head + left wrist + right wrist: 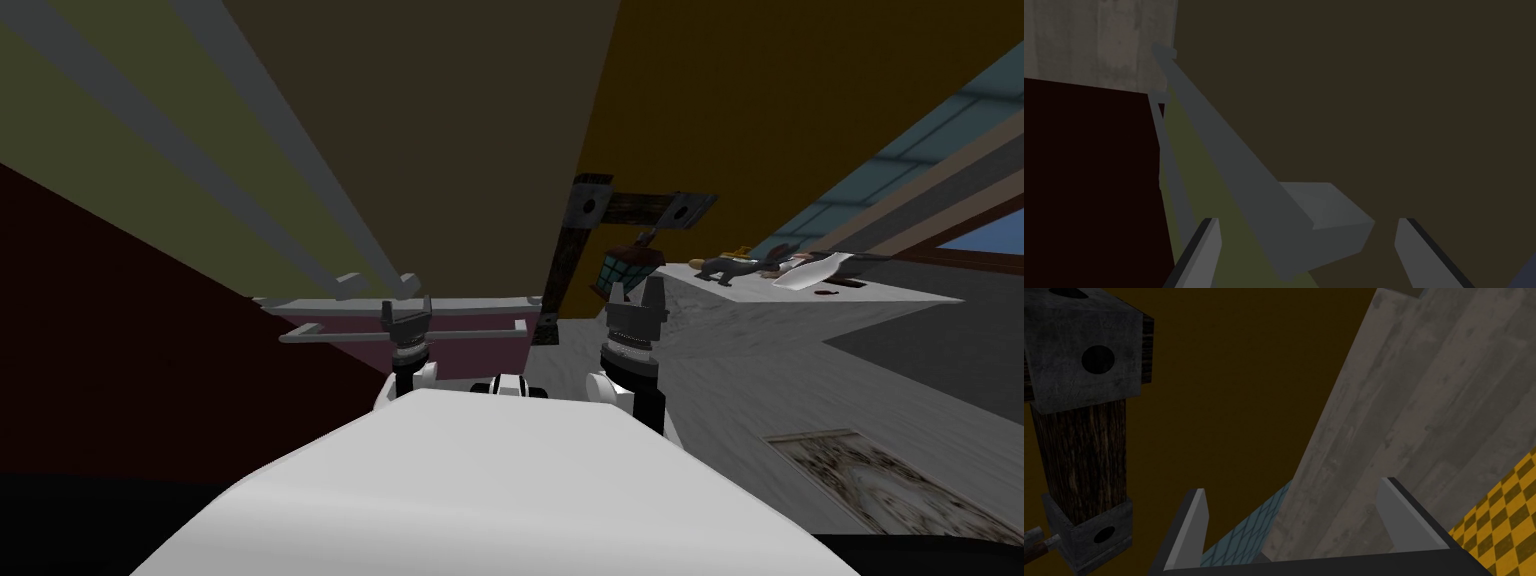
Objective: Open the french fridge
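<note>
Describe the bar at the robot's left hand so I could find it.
Find the tall dark brown fridge door ahead. Two long grey bars run along its edge; yours is the bar joined to that door by a grey block, inside the open left hand.

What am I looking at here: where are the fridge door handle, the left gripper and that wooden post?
fridge door handle [1236, 160], left wrist view, middle of the long grey bar.
left gripper [406, 308], head view, midway between its open fingertips.
wooden post [1081, 453], right wrist view, its dark middle stretch.
</note>
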Controlling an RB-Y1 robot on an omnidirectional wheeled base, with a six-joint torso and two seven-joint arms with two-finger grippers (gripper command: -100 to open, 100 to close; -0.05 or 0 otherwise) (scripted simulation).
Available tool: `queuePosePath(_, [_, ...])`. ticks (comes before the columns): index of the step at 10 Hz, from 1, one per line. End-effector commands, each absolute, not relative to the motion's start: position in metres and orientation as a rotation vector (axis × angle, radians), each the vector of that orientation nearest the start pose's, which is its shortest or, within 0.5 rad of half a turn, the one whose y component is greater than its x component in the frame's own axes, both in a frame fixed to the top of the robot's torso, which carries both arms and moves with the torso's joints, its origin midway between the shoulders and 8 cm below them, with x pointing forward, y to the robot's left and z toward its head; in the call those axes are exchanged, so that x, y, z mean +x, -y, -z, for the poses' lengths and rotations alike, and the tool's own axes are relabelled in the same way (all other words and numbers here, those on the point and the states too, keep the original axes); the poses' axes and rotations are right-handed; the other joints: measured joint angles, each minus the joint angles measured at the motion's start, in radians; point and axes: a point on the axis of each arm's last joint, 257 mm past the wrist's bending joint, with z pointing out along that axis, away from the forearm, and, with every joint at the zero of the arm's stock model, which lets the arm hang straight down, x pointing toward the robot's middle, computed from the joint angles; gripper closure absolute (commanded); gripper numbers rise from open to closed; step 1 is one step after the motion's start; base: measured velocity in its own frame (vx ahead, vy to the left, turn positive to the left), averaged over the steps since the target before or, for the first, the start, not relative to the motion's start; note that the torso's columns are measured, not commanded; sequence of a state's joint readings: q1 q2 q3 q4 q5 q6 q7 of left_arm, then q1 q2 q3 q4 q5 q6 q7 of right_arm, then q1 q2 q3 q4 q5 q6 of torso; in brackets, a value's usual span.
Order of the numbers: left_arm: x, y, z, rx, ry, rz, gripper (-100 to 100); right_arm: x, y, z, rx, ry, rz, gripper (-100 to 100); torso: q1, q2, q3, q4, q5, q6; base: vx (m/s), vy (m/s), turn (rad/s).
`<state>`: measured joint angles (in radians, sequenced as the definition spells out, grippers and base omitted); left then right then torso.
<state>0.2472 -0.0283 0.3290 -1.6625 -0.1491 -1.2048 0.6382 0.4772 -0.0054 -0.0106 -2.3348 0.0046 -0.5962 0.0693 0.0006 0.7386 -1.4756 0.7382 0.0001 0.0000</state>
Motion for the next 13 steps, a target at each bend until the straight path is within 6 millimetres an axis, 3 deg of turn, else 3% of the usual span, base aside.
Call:
queuePosePath(1, [0.332,-0.332,0.029,-0.492,-0.375,1.719,-100,0.314,0.272,-0.072,0.488,-0.512,-1.267,0,-0.001,0.0,0.0,0.0,0.0,0.0,-0.003,-0.01,0.005])
queuePosePath(4, [0.336,-0.332,0.019,-0.49,-0.376,1.721,-100,0.314,0.272,-0.072,0.488,-0.512,-1.267,0,-0.001,-0.001,-0.001,0.001,-0.001,0.001,-0.006,-0.013,0.01])
queuePosePath(5, [0.334,-0.332,0.026,-0.491,-0.375,1.72,100,0.314,0.272,-0.072,0.488,-0.512,-1.267,0,0.0,-0.002,-0.001,0.0,0.0,0.0,0.004,0.006,-0.027])
queuePosePath(9, [0.322,-0.328,0.044,-0.493,-0.373,1.717,100,0.314,0.272,-0.072,0.488,-0.512,-1.267,0,0.006,-0.004,-0.002,-0.003,0.003,-0.002,0.004,0.011,-0.011])
queuePosePath(13, [0.324,-0.345,0.032,-0.491,-0.353,1.652,100,0.314,0.272,-0.072,0.488,-0.512,-1.267,0,-0.001,0.004,0.003,0.001,0.0,-0.003,-0.04,-0.131,0.113])
